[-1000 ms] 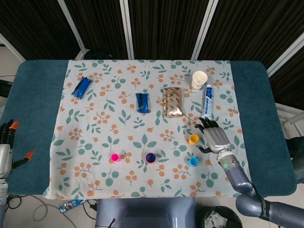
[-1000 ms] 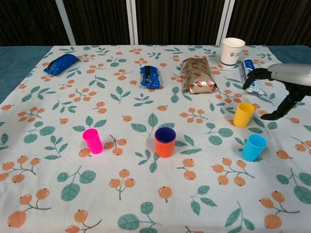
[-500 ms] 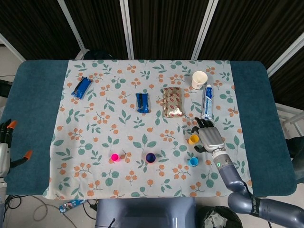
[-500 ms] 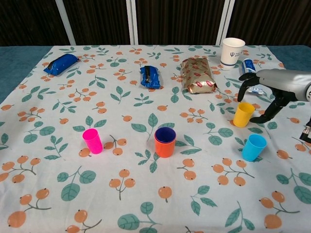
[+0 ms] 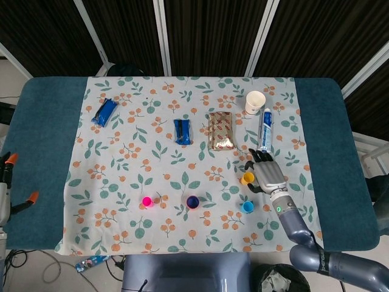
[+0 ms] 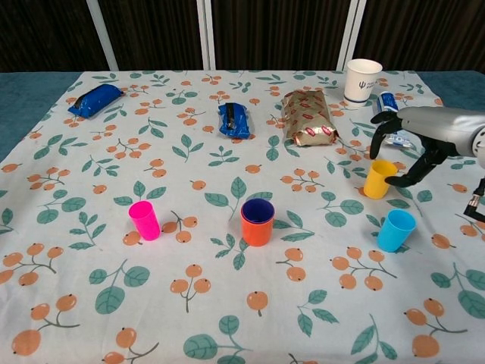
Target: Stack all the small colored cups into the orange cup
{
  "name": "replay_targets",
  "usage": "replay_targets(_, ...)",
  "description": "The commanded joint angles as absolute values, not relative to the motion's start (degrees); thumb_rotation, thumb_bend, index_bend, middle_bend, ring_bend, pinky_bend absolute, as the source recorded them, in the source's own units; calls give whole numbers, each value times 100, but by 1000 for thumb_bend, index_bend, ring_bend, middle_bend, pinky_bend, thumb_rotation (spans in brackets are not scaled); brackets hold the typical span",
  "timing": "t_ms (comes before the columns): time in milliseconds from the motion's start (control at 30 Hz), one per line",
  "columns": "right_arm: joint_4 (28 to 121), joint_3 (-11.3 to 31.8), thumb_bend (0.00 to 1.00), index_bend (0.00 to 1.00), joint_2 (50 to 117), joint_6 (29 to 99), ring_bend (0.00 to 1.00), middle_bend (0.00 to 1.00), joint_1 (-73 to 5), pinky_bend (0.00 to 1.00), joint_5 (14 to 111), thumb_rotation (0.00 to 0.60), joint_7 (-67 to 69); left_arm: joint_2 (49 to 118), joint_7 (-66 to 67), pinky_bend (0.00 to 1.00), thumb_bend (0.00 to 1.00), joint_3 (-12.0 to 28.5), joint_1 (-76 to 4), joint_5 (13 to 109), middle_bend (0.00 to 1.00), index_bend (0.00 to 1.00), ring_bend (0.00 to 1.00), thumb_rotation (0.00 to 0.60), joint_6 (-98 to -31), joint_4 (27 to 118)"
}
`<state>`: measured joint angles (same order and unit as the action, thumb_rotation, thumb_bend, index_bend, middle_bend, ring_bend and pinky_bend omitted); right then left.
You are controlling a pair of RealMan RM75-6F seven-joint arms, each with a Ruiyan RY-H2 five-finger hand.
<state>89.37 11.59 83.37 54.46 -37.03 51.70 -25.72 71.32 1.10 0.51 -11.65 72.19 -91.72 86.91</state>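
The orange cup [image 6: 258,225] stands near the middle of the cloth with a dark blue cup nested inside it. To its left stands a pink cup [image 6: 144,220], and a light blue cup [image 6: 395,230] is at the right. A yellow cup [image 6: 379,179] stands upright just above the light blue one. My right hand [image 6: 415,136] reaches in from the right and brackets the yellow cup, thumb at its right side and fingers arched over its far rim; a firm grip is not visible. My left hand [image 5: 7,185] hangs at the far left edge of the head view, off the cloth, holding nothing.
A white paper cup [image 6: 361,80] and a toothpaste tube [image 6: 388,106] lie just behind my right hand. A gold snack packet [image 6: 307,117] and two blue packets [image 6: 233,120] [image 6: 94,99] lie across the back of the floral cloth.
My right hand has moved left and closed in on the yellow cup, its thumb now at the cup's side. The cups have not moved. My left hand has drifted slightly outward.
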Motion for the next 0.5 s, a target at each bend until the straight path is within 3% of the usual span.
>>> replay_targets(33, 8919, 1175, 402, 413, 8371, 5481, 20, 0, -3714, 98, 5155, 600, -2534, 7135, 141, 0, 177, 86, -1146, 7226, 0, 5, 0, 600, -9133, 8694)
replay_targets(500, 9153, 1178, 401, 462, 8219, 5591, 24, 0, -3724, 98, 5286, 600, -2406, 7159, 238, 0, 178, 232, -1057, 7288, 0, 5, 0, 600, -9032, 8703)
